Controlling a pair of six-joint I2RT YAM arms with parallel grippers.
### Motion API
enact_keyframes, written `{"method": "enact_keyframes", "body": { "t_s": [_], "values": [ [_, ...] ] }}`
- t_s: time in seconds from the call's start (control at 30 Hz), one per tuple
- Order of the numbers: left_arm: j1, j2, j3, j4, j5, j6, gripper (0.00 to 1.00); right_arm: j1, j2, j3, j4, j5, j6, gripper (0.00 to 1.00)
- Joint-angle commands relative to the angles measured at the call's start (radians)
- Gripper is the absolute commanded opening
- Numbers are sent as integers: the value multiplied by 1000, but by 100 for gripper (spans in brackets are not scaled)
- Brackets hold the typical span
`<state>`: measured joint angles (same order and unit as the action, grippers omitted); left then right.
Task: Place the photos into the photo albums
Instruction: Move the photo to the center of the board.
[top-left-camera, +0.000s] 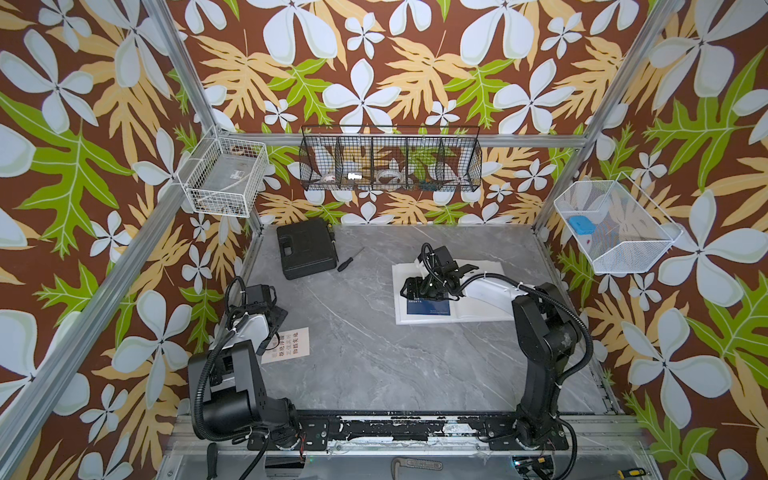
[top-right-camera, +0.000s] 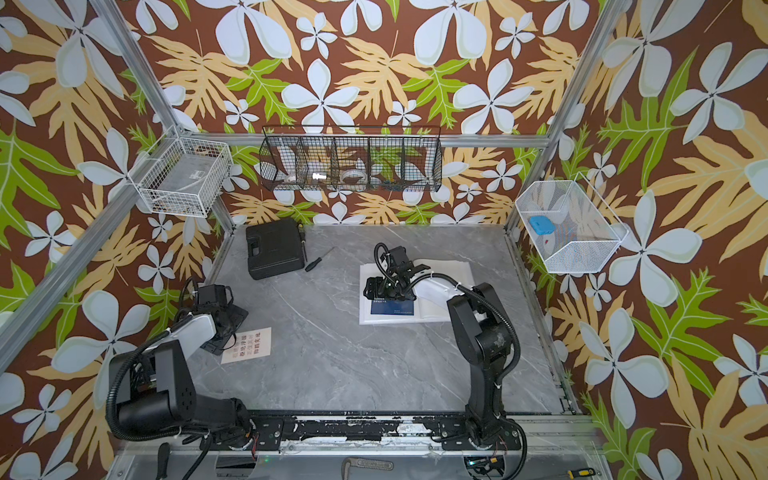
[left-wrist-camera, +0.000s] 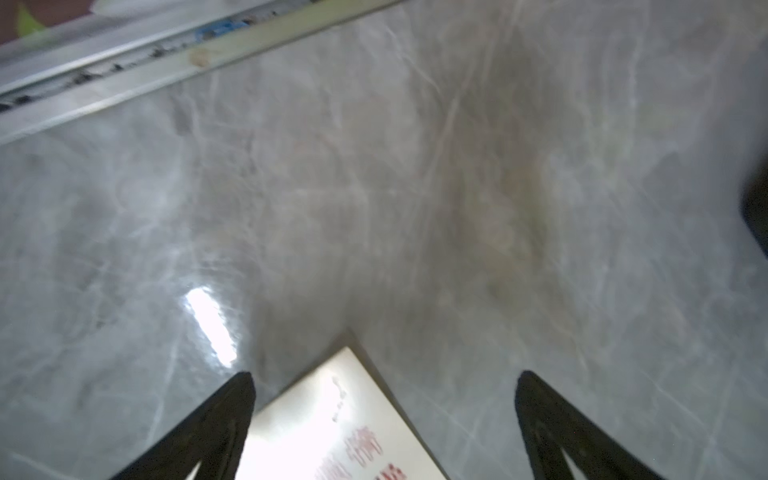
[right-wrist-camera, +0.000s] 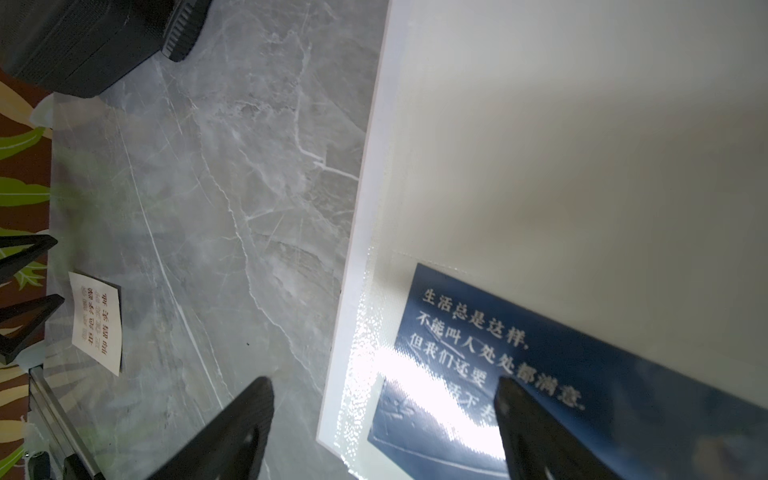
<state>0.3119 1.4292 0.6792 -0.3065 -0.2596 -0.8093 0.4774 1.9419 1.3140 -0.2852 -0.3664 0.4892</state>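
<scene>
You are partway through, and by what shows, probably nearer the end than the start. The photo album (top-left-camera: 482, 311) lies open on the table (top-left-camera: 374, 353) toward its right edge, in the back half. The navy card (top-left-camera: 428, 307) lies flat on the album's left-hand page, at the page corner nearest the table's front. In the right wrist view a glossy sheen runs across the navy card (right-wrist-camera: 582, 374), so it seems to sit under a clear film, though that is not certain. Your right gripper (right-wrist-camera: 384, 386) hangs just above the album's left edge, jaws well apart and empty, one finger over bare table and one over the navy card. I judge that card placed. What is left in sight is one cream card (top-left-camera: 291, 347), flat on the table near the left edge, in the front half, well apart from the album. Your left gripper (left-wrist-camera: 386, 376) hovers low over it, jaws spread wide and holding nothing, a corner of the card between the fingers. No other cards show, and you cannot tell whether any lie under turned pages. The next step is likely lifting that thin cream card off the slick surface, where it may slide instead of rising.
</scene>
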Motion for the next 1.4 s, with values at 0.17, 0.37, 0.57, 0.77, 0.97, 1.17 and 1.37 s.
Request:
{"method": "enact_keyframes", "body": {
  "t_s": [0.17, 0.37, 0.57, 0.77, 0.97, 1.17, 1.37],
  "values": [
    [0, 26, -54, 36, 19, -22, 100, 0, -6, -6, -4, -13, -2, 86],
    [-58, -24, -160, 77, 114, -101, 100, 0, -20, 0, -5, -31, 15, 86],
    [-167, -123, -224, 64, 157, -173, 100, 0, -9, 17, -9, -58, 23, 86],
    [-244, -253, -266, 99, 258, -321, 100, 1, 1, 23, -5, -80, 29, 86],
    [-417, -150, -221, 181, 289, -417, 100, 0, 22, 51, -14, -99, 16, 85],
    [-550, -92, -138, 193, 290, -456, 100, 0, 4, 42, -12, -126, 14, 85],
    [-559, -118, -30, -11, 185, -315, 100, 3, -8, 6, 4, -197, -10, 81]
  ]
}}
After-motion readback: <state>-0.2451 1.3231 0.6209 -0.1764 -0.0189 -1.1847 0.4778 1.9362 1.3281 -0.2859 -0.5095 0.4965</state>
